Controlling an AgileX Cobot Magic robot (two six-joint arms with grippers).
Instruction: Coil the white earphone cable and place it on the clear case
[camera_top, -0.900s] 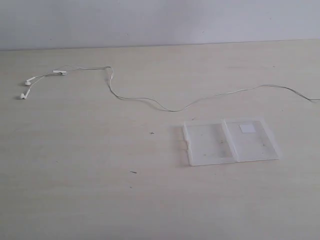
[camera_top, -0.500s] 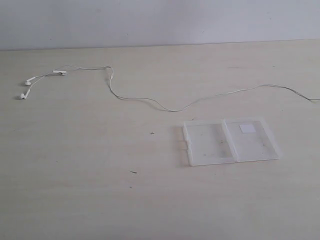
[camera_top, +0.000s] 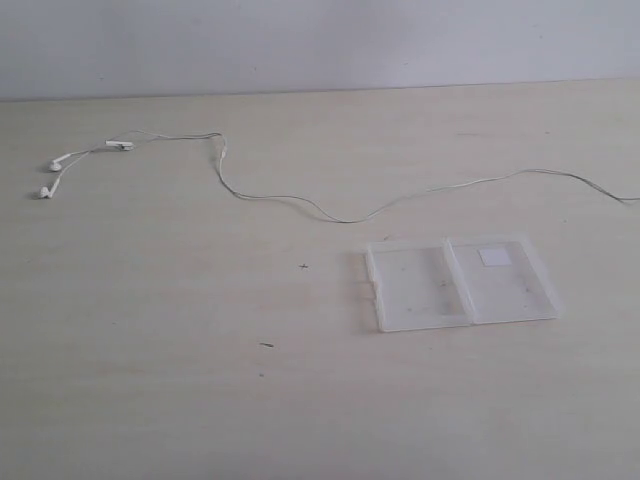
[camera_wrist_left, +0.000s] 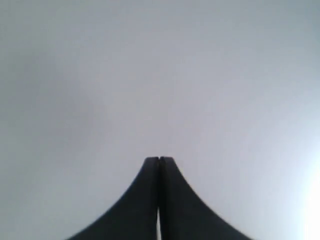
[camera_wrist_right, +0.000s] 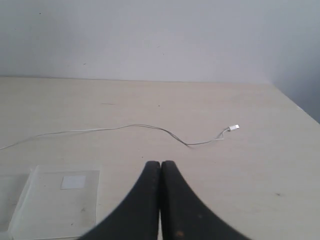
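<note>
Pale wooden counter (camera_top: 150, 400) under a blank wall (camera_top: 300, 40): the white earphone cable (camera_top: 345, 220) stretches along the far edge, earbuds (camera_top: 55, 163) toward the far-left corner, plug (camera_wrist_right: 234, 128) near the right edge. The clear case (camera_top: 460, 283) lies unfolded just nearer, right of centre. The right gripper (camera_wrist_right: 160, 163), fingers pressed together and empty, faces the plug end and looks nearer. The left gripper (camera_wrist_left: 159, 159), likewise pressed together on nothing, sees only wall.

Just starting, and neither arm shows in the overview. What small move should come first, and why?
Probably open the left gripper and ease it down toward the earbud end of the cable. The cable lies stretched out, uncoiled, apart from the case, and the earbuds sit at the left in the overview. Both grippers are shut and empty; the left gripper faces only wall.
</note>
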